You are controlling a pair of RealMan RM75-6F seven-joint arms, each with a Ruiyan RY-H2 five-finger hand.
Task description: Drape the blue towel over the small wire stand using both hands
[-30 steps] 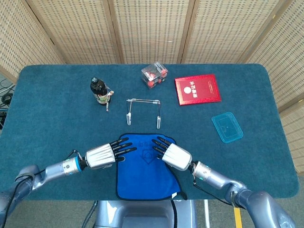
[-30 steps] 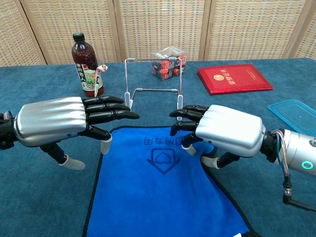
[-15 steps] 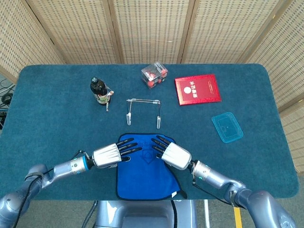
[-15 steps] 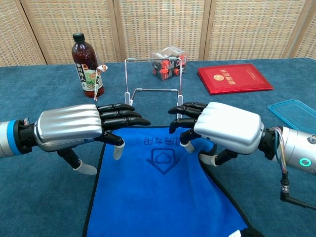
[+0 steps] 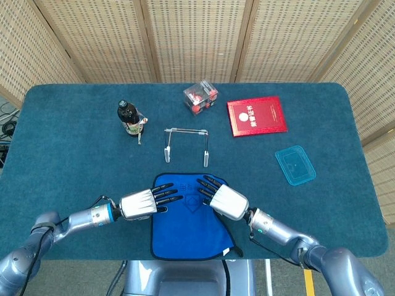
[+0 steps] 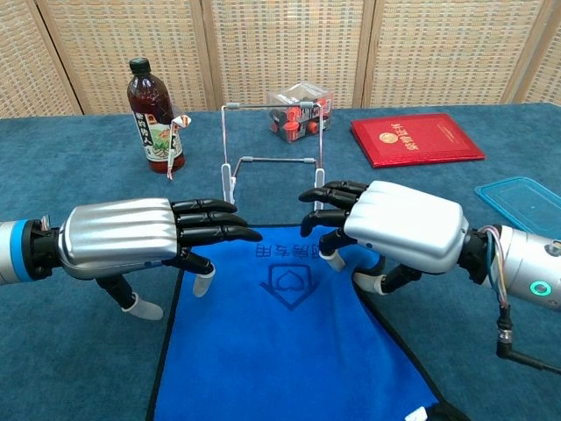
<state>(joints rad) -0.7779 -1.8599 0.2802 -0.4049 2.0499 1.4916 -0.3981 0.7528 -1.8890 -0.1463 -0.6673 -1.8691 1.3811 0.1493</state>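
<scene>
A clear plastic box (image 5: 200,97) is seen behind the wire stand (image 5: 186,143), and red and dark small things are packed inside it. A dark bottle (image 5: 128,118) with a black cap stands to the left of the stand; how full it is cannot be told. A see-through blue lid (image 5: 295,164) lies flat, well to the right of the stand. A red book (image 5: 257,115) lies behind and right of the stand.

The blue towel (image 5: 187,222) is spread flat in front of the stand, with a dark mark on it. The left hand (image 6: 131,237) and right hand (image 6: 390,224) are held over its far corners, the left fingers stretched out and the right ones half curled, nothing held.
</scene>
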